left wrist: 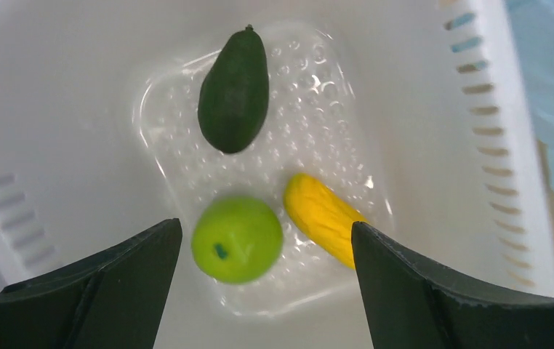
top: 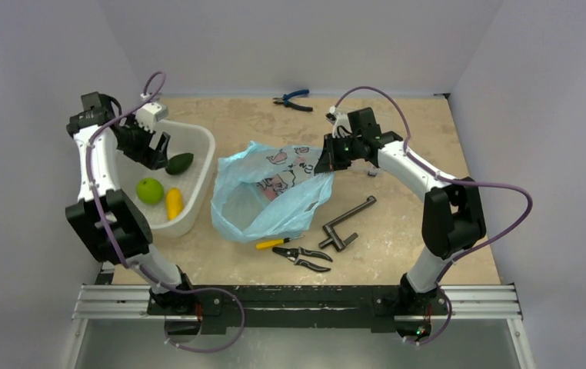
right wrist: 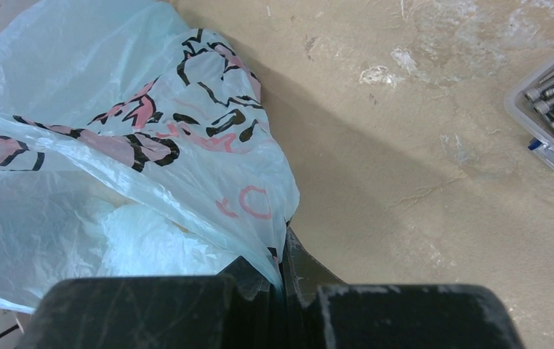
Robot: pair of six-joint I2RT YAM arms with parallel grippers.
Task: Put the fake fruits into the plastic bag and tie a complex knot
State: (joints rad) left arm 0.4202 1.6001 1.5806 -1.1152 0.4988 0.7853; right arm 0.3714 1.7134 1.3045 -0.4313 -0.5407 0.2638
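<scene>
Left of centre, top view: white tub [top: 200, 143] containing bright green round fruit [top: 150, 190], dark green oval fruit [top: 180, 163] and yellow fruit [top: 174, 203], beneath left gripper [top: 155, 154], spread wide, empty; centre: plastic bag [top: 263, 196], upper-right edge pinched in closed right gripper [top: 327, 164].

The white-and-black left arm [top: 94, 165] is pointing its forearm toward 12 o'clock. Its black two-finger left gripper [top: 151, 147] [left wrist: 265, 233] is angling toward 4 o'clock, jaws spread wide. The right arm [top: 413, 169] is pointing toward 10 o'clock, its right gripper [top: 327, 164] [right wrist: 283, 270] pinching the thin light-blue plastic bag [top: 267, 207] [right wrist: 114, 145].
</scene>
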